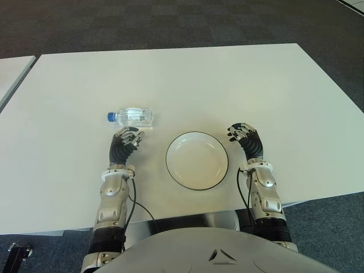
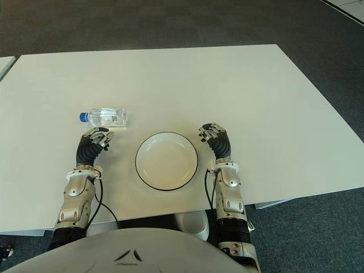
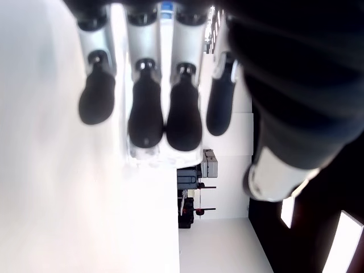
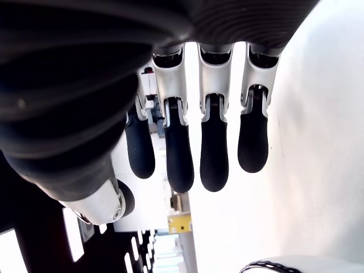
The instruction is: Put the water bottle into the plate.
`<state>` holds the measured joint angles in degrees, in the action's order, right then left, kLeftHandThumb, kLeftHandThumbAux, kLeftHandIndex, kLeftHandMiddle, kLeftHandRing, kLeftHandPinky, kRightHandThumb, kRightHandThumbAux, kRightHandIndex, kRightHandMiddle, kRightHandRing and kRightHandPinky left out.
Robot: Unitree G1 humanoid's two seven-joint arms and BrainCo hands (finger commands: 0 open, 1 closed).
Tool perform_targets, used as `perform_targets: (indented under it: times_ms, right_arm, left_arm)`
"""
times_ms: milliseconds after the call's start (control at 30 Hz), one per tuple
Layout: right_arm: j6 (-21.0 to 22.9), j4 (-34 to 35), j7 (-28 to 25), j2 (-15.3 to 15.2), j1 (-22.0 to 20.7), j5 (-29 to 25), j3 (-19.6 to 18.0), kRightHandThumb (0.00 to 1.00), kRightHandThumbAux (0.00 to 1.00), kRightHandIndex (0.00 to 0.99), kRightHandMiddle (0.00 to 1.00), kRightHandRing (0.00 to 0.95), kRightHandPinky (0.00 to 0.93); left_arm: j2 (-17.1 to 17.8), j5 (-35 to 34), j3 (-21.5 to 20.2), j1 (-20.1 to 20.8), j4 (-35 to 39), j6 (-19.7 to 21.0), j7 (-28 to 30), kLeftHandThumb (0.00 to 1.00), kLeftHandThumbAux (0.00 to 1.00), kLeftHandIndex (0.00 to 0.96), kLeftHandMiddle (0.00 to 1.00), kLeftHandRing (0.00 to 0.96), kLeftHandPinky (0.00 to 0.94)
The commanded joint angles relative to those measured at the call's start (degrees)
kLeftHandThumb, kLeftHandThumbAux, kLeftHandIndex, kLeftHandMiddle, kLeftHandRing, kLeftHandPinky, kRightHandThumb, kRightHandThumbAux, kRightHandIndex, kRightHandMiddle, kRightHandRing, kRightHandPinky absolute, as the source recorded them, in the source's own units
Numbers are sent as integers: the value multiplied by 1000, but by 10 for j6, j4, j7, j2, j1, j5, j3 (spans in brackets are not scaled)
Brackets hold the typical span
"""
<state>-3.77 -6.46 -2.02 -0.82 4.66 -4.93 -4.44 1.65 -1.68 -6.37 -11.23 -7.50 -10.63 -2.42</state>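
A wide white tabletop point(image 1: 187, 79) fills the scene, set on dark grey carpet tiles point(image 1: 142, 23) that run along its far edge; the corner of a second white table point(image 1: 12, 71) shows at the robot's far left. A clear plastic water bottle point(image 1: 132, 117) with a blue cap point(image 1: 111, 117) lies on its side on the tabletop, cap pointing to the robot's left, well outside the plate. Any label on the bottle is too small to read. The white plate point(image 1: 197, 160), round with a thin dark rim, sits empty near the tabletop's near edge, between the two hands. The left hand point(image 1: 126, 139) shows just on the near side of the bottle, its fingers point(image 3: 145, 116) curled nearly closed and gripping nothing; whether the fingertips touch the bottle cannot be told. The right hand point(image 1: 244, 134) shows just beside the plate on its right, fingers point(image 4: 214, 159) partly curled and empty. Black cables point(image 1: 135, 205) trail back from both wrists. Nothing lies between the bottle and the plate.
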Motion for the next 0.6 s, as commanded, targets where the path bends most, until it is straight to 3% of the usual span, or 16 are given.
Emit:
perform_targets:
  times_ms: [33, 300, 600]
  right_arm:
    - [11, -6, 0, 5, 1, -6, -2, 705, 737, 428, 492, 499, 536]
    - [13, -5, 3, 8, 2, -5, -2, 705, 737, 427, 492, 501, 540]
    - [15, -7, 4, 9, 1, -3, -2, 704, 737, 428, 496, 503, 540]
  left_arm:
    - [2, 0, -2, 1, -9, 2, 1, 709, 714, 437, 719, 702, 693]
    - [7, 21, 1, 1, -8, -14, -9, 708, 714, 437, 717, 699, 687]
    - [14, 155, 28, -34, 83, -53, -79, 707, 714, 437, 721, 705, 701]
